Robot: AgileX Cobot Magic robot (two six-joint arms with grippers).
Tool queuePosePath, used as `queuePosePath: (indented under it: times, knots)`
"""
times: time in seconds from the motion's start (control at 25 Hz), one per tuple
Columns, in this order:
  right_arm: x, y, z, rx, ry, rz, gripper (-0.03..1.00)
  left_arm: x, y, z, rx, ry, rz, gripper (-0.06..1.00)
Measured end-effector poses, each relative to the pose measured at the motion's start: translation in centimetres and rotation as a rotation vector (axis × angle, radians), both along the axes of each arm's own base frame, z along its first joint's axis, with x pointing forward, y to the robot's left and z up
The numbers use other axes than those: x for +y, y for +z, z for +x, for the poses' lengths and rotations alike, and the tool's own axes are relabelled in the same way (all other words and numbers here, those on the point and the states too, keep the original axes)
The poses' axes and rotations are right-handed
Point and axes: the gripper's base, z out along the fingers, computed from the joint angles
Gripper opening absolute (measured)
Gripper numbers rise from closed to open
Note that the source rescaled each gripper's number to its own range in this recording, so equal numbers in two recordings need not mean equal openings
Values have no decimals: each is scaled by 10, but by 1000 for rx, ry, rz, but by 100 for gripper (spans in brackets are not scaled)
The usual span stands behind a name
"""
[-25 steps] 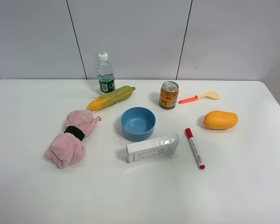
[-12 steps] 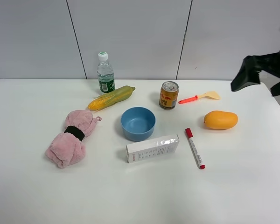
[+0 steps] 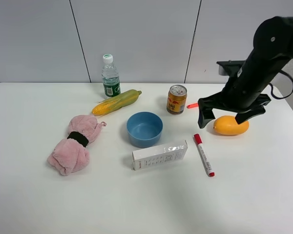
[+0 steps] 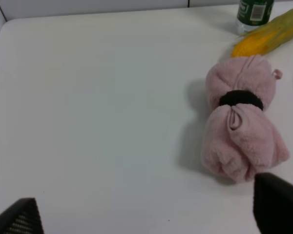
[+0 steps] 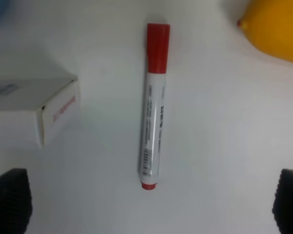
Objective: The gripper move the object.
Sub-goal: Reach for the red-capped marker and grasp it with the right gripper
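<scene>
Worktop: flat white worktop [image 3: 263, 204] carrying all the things.
Right gripper: black right gripper [image 3: 223, 118] on a dark arm, above the orange mango [image 3: 232, 127]; jaws spread wide, holding nothing.
Left gripper: black left gripper [image 4: 149, 214] near the pink rolled towel [image 4: 241, 122]; jaws released, empty.
Bowl: round blue plastic bowl [image 3: 144, 128], mid-worktop.
Box: white cardboard box [image 3: 159, 155], at 5 o'clock of the bowl.
Pen: slim white marker pen with red cap [image 3: 203, 154], flat on the worktop at 3 o'clock of the box, untouched.

White table [image 3: 39, 204] before pale grey panelled wall [image 3: 136, 39]
</scene>
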Motion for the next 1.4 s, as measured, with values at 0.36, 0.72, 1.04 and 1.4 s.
queuePosePath:
  times: [0.36, 0.72, 1.04, 1.4]
  knots:
    - [3, -47, 17, 92, 3, -66, 100, 0, 0, 0, 0, 0, 0, 100]
    - [5, -84, 30, 108, 11, -90, 100, 0, 0, 0, 0, 0, 0, 100]
    - [6, -114, 36, 146, 20, -113, 100, 0, 0, 0, 0, 0, 0, 100]
    - [7, -126, 40, 133, 19, -110, 94, 0, 0, 0, 0, 0, 0, 100]
